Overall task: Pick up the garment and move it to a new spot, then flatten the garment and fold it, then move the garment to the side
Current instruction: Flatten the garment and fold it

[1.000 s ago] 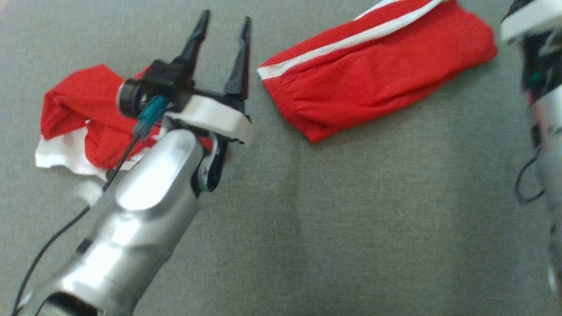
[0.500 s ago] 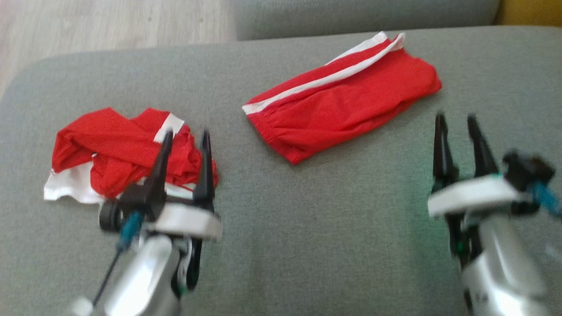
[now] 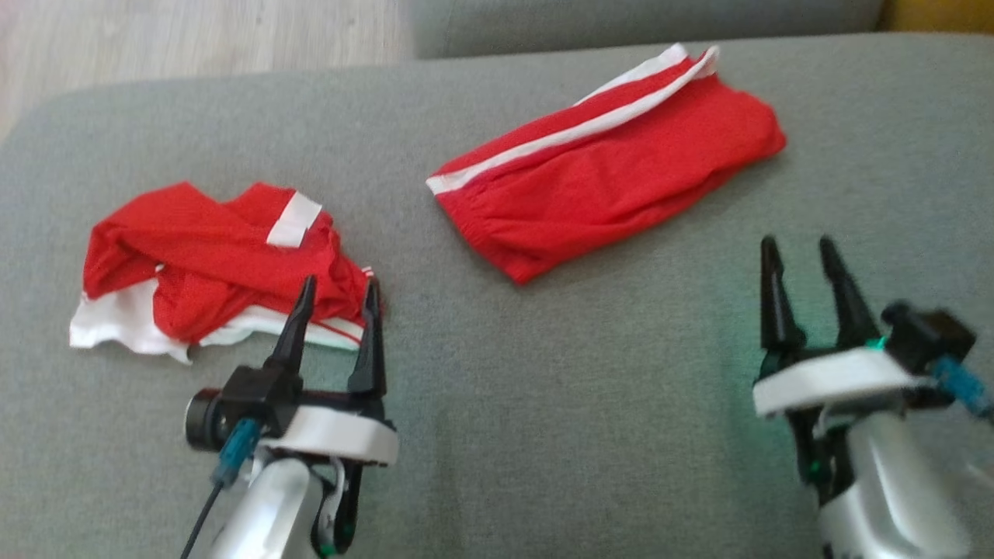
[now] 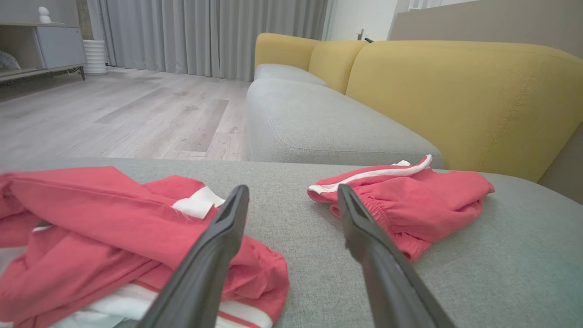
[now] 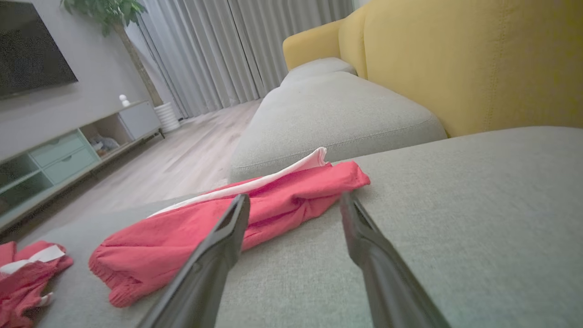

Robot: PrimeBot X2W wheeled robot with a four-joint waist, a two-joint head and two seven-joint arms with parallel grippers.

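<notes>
Right now the crumpled garment (image 3: 210,260) lies on the grey sofa (image 3: 582,388), just beside the left pincer (image 3: 342,282) at its eleven o'clock, long axis running nine to three. Both pincers gape, released and empty; the right pincer (image 3: 797,242) sits well apart, so the left looks nearer.

A grey cushion (image 3: 543,388) carries a folded red garment (image 3: 613,171) and a crumpled red garment (image 3: 210,264).
</notes>
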